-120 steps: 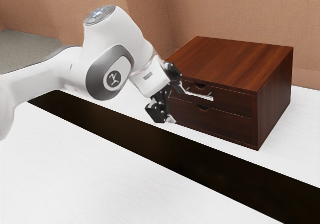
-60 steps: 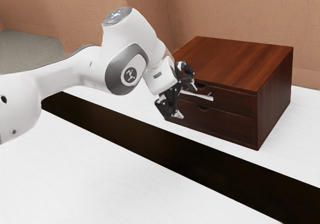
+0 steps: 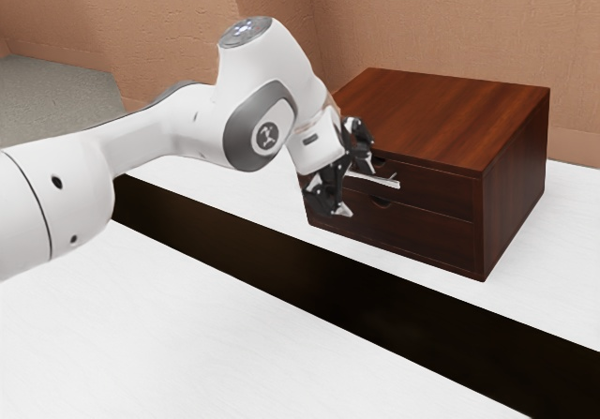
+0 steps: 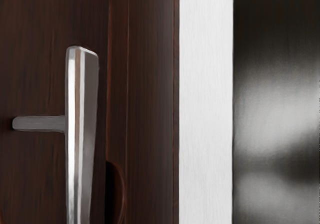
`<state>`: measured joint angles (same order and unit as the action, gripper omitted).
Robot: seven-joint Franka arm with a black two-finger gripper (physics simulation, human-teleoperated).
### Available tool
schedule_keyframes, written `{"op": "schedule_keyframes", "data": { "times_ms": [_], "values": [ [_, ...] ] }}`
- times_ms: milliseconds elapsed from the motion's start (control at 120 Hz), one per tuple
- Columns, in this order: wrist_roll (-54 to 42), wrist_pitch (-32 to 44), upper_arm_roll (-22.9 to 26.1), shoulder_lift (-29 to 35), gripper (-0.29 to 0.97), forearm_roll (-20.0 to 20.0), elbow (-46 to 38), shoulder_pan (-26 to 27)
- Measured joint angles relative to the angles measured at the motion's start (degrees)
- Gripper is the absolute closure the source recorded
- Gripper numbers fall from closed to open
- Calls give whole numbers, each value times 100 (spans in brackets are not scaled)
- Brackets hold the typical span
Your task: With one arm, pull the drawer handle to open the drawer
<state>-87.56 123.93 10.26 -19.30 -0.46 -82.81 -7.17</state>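
Pincer (image 3: 351,176) has advanced to the drawer handle's (image 3: 384,180) end, its fingers spread apart.

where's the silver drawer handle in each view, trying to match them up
Exterior view: the silver handle is a short bar across the upper drawer, near the picture's middle.
Wrist view: the silver handle is a long bar seen close up, standing off the dark wood.
Shared landmark: the dark wooden cabinet that carries it.
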Motion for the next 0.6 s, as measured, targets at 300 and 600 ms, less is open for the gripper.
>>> {"op": "schedule_keyframes", "data": {
  "times_ms": [300,600],
  "values": [
    [-125,-51,-44,-41,-6,3,2,120],
    [-198,-114,-74,-30,-7,28,-31,67]
  ]
}}
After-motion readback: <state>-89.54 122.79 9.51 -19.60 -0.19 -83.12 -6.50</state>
